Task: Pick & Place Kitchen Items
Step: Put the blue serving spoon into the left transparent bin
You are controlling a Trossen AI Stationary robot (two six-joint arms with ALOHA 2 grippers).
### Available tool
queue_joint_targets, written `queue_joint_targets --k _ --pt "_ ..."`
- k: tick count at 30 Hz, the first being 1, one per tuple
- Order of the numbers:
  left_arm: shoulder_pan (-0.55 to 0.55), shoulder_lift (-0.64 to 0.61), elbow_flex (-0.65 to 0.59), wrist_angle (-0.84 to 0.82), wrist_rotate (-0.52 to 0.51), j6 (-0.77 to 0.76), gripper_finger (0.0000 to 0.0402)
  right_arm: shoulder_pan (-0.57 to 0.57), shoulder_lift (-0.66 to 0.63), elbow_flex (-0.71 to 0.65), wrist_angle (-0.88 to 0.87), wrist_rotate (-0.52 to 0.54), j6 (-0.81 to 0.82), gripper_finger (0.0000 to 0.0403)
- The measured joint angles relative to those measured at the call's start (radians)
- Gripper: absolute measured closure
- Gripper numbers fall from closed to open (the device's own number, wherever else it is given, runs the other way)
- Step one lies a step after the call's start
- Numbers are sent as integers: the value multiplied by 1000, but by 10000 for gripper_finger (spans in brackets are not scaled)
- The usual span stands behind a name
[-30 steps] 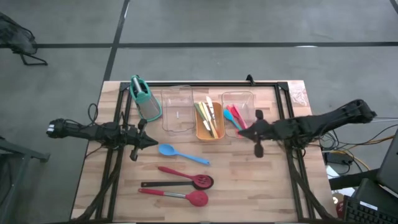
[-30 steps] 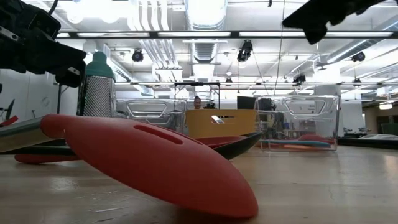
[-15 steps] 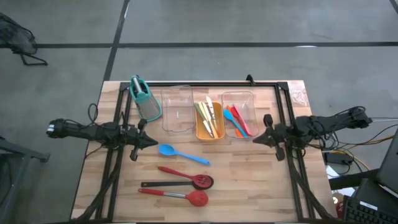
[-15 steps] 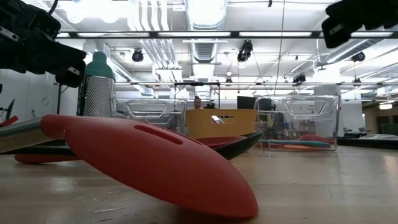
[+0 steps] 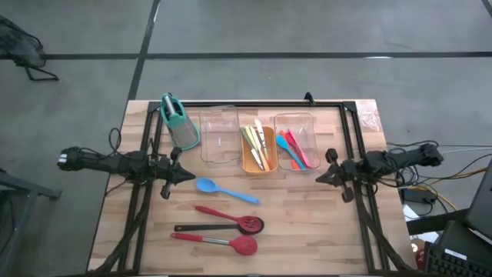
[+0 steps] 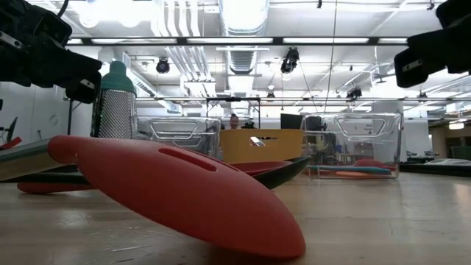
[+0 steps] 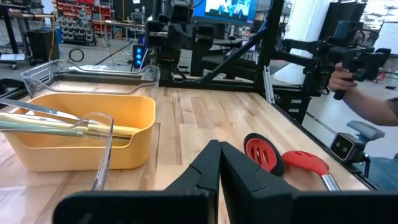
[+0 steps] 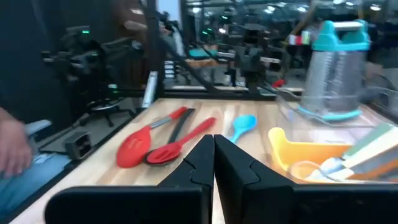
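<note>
A blue spoon (image 5: 224, 190), two long red-headed spoons and a long black one lie flat on the wooden table. Slim pale and green utensils lie in the orange tray (image 5: 259, 151). Pink, orange and teal ones lie in the right clear tray (image 5: 295, 143). My left gripper (image 5: 191, 175) is shut and empty, hovering left of the blue spoon; its fingers show closed in the left wrist view (image 7: 219, 163). My right gripper (image 5: 320, 178) is shut and empty near the right clear tray's near right corner; it also shows closed in the right wrist view (image 8: 213, 155).
A teal-and-grey upright grater (image 5: 178, 121) stands at the far left. An empty clear tray (image 5: 219, 137) sits between it and the orange tray. Black frame rails (image 5: 254, 104) run along the far edge and both sides. A person's hand (image 7: 348, 73) shows beyond the table.
My right arm has drawn back from over the right clear tray toward the table's right edge and has come lower. My left arm and the utensils have kept still.
</note>
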Motion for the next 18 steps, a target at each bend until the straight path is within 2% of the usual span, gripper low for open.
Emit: queue_joint_targets --k 6,12,18 --pt "0 0 0 0 0 0 390 0 5 -5 -13 -27 -65 394" --pt "0 1 0 0 0 0 390 0 10 -5 -10 44 -136 394" --pt "0 1 0 0 0 0 390 0 12 -4 -10 45 -132 394"
